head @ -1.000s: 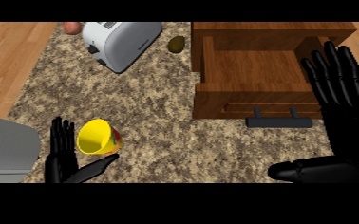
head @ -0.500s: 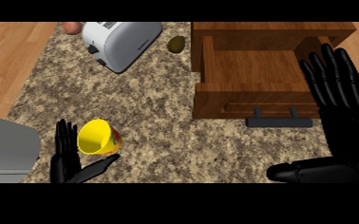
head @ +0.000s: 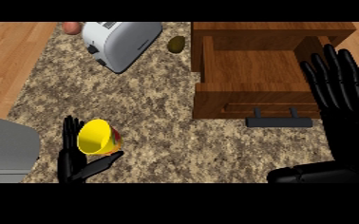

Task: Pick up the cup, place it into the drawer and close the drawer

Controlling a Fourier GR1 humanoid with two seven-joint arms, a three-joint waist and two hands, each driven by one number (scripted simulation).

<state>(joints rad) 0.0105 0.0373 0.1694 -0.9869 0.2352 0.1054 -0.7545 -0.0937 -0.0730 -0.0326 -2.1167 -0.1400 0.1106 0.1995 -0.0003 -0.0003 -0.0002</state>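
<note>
- Cup (head: 95, 136), yellow with a touch of red on its outer side, stood upright on the speckled counter (head: 161, 123) near the lower left corner, its open mouth turned up.
- The left hand (head: 69, 160) stood right at the cup. Its fingers (head: 70, 128) ran straight up along the cup's left side, and the thumb (head: 102, 162) reached out underneath it to the right. The hand was spread, not curled round the cup, and I could not tell whether it was actually touching.
- A grey block (head: 15, 152) sat at the left edge, just beside that hand.
- The drawer (head: 249, 71), wooden and pulled out, was well apart from the cup, up and to the right. Its black handle (head: 279, 122) faced the near side, and only bare wood showed inside.
- The right hand (head: 338, 92) was over the drawer's right side, fingers straight and fanned apart, holding nothing. Its dark wrist came in from the lower right corner.
- Farther back, a silver toaster (head: 120, 42) sat at an angle on the counter's left half.
- A small olive-brown oval thing (head: 176, 43) lay between the toaster and the drawer's back corner.
- A reddish round thing (head: 70, 27) peeked in at the far edge, just left of the toaster.
</note>
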